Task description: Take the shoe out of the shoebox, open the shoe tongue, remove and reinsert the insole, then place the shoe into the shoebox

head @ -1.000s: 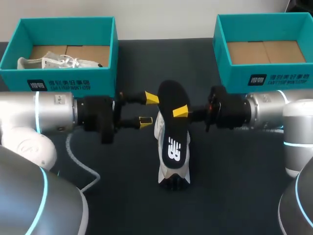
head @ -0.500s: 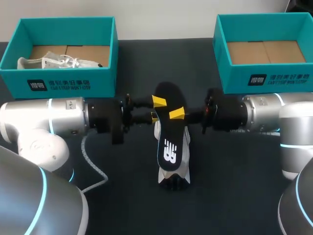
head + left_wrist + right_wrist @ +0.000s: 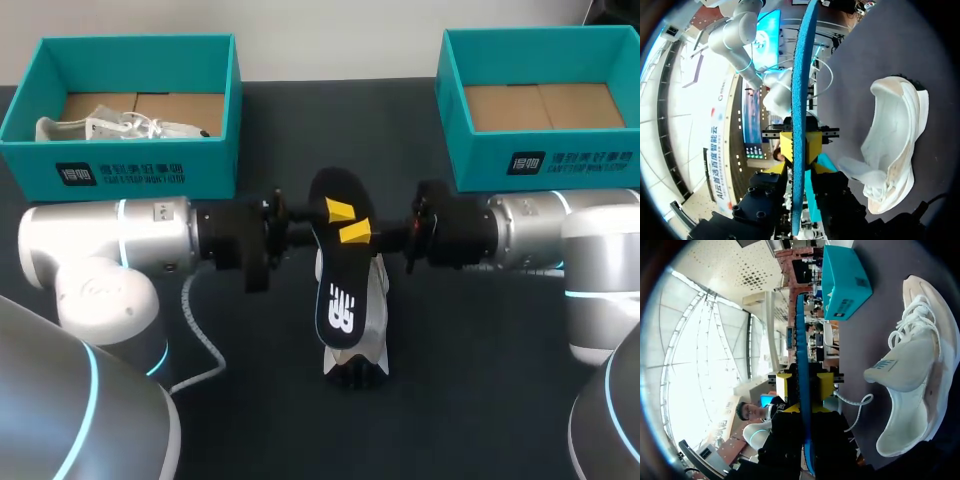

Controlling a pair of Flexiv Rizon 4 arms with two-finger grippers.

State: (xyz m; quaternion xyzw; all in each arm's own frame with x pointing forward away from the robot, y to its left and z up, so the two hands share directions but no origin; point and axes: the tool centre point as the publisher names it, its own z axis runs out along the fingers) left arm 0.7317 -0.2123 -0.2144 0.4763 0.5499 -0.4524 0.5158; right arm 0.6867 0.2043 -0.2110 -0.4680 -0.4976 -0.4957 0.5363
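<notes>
A black insole (image 3: 338,270) with a blue underside hangs tilted above the white shoe (image 3: 362,322), which lies on the dark table at the middle. My left gripper (image 3: 335,212) comes in from the left and my right gripper (image 3: 357,232) from the right; both meet at the insole's upper half. In the left wrist view the insole (image 3: 801,75) runs edge-on between the yellow tips of the left gripper (image 3: 800,146), which press it from both sides; the shoe (image 3: 895,145) lies beside it. In the right wrist view the right gripper (image 3: 805,385) pinches the insole (image 3: 801,330), beside the shoe (image 3: 915,365).
A teal shoebox (image 3: 140,168) stands at the back left with another white shoe (image 3: 115,128) inside. A second teal shoebox (image 3: 545,160) stands at the back right with a bare cardboard floor. A white cable (image 3: 195,345) trails on the table below my left arm.
My left gripper has moved right to the insole and closed its fingers onto it. The right gripper has kept its hold, shifting the insole slightly left.
</notes>
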